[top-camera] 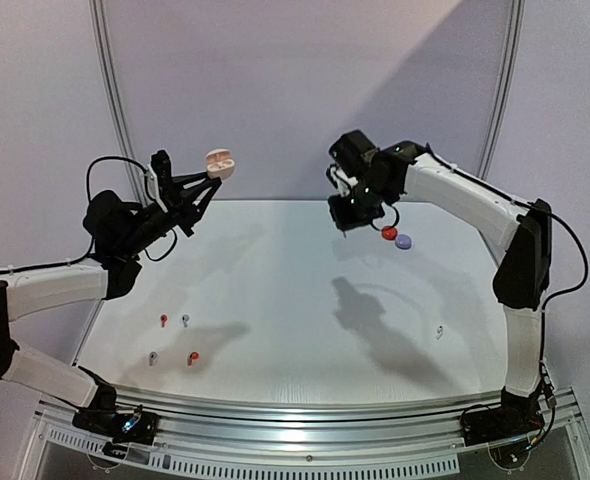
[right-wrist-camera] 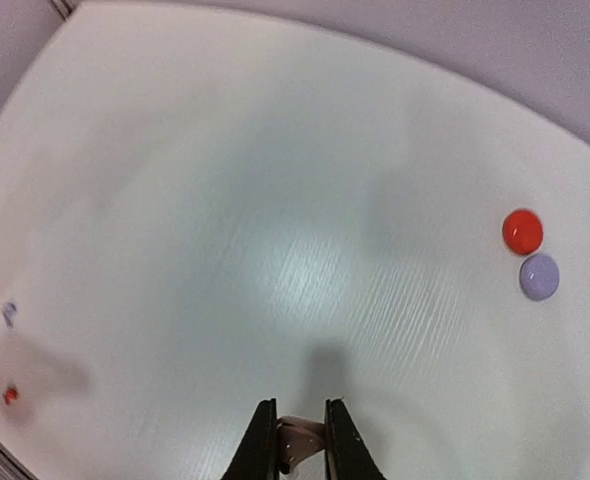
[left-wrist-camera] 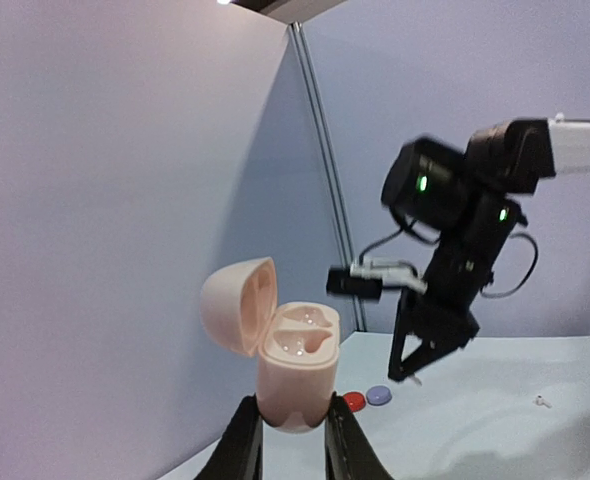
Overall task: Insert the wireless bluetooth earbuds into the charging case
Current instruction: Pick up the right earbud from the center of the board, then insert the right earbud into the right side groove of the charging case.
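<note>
High over the counter's [top-camera: 275, 290] far left edge, the left arm [top-camera: 55, 285] stretches up and forward, left jaws clamped on the base of an open pink charging case [left-wrist-camera: 295, 365]. Opposite, the right arm [top-camera: 465, 195] hooks downward, right jaws pinched narrow on a small pale earbud [right-wrist-camera: 297, 438]. Two red earbuds [top-camera: 163, 320] and two lavender earbuds [top-camera: 185, 320] lie near left; a white earbud [top-camera: 440, 332] lies near right.
</note>
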Tool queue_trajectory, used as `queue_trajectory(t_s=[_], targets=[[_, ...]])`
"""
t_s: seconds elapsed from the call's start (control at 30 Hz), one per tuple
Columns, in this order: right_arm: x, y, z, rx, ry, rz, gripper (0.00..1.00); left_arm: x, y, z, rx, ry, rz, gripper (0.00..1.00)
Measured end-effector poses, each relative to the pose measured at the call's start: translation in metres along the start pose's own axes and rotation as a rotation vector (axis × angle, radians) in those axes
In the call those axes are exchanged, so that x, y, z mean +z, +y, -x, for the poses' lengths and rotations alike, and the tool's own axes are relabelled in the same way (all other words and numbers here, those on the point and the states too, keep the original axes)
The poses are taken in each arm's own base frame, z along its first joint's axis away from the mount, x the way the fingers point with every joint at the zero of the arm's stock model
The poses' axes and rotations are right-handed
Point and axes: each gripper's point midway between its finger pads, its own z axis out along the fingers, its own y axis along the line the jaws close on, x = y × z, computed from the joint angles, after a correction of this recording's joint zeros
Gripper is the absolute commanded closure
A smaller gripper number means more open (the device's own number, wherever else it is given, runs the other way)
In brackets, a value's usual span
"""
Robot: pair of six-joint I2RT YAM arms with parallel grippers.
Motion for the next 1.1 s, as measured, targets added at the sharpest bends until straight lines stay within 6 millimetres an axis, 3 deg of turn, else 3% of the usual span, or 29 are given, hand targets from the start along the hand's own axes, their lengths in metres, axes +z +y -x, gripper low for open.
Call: queue_trajectory(t_s=[0.07, 0.2, 0.37, 0.47, 0.67, 0.83, 0.97, 1.1], targets=[[-0.041, 0.004, 0.038, 0.04, -0.143, 0.014, 1.0, 0.004, -0.001, -0.002, 0.032, -0.01, 0.012, 1.0], [-0.123, 0.018, 0.086, 0.104, -0.401, 0.066, 1.0, 0.01, -0.005, -0.001, 0.067, -0.044, 0.027, 1.0], [-0.204, 0.053, 0.122, 0.146, -0.67, 0.182, 1.0, 0.02, -0.02, -0.002, 0.05, -0.091, 0.01, 1.0], [-0.233, 0.078, 0.135, 0.142, -0.787, 0.24, 1.0, 0.028, -0.034, -0.005, 0.017, -0.109, -0.025, 1.0], [-0.272, 0.128, 0.137, 0.072, -0.929, 0.321, 1.0, 0.041, -0.042, -0.003, -0.023, -0.142, -0.025, 1.0], [-0.291, 0.154, 0.131, 0.017, -0.995, 0.323, 1.0, 0.041, -0.042, 0.006, -0.023, -0.178, 0.0, 1.0], [-0.287, 0.167, 0.127, -0.027, -1.024, 0.255, 1.0, 0.042, -0.043, 0.009, -0.012, -0.189, 0.015, 1.0], [-0.264, 0.177, 0.123, -0.053, -1.009, 0.204, 1.0, 0.042, -0.045, 0.013, 0.025, -0.204, 0.028, 1.0]])
